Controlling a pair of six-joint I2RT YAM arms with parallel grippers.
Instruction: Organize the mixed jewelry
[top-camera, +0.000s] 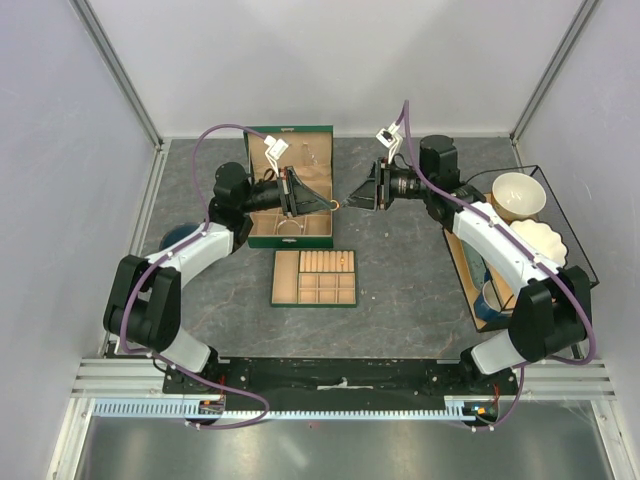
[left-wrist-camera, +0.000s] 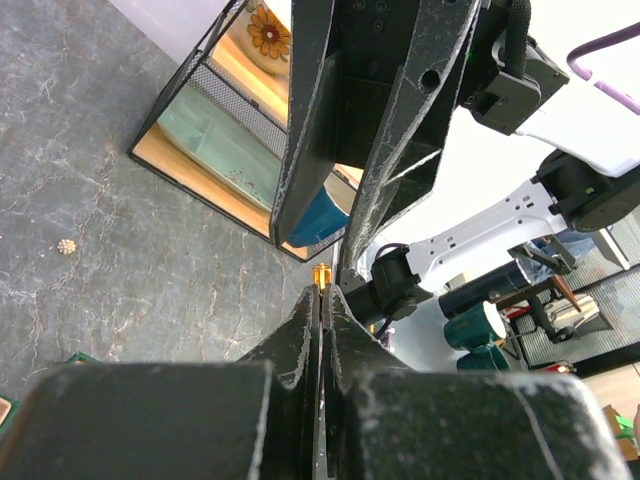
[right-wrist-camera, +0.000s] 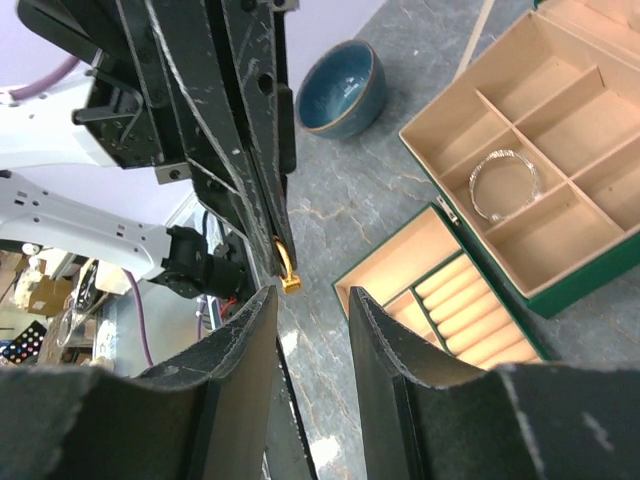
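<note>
Gold ring (right-wrist-camera: 287, 272) pinched between the pressed-together tips of my left gripper (left-wrist-camera: 320, 295), off the table.
My right gripper (right-wrist-camera: 312, 295) faces it tip to tip, fingers spread, the ring just beyond their gap. Below lies the tan tray (right-wrist-camera: 400, 265); beside it, the silver bangle (right-wrist-camera: 503, 183) rests in a compartment of the green box (right-wrist-camera: 580, 290).

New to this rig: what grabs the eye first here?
In mid-air, the left pincer pinches a small gold piece, and the open right pincer faces it tip to tip. Below them, a silver bangle lies in one compartment of the green box.
</note>
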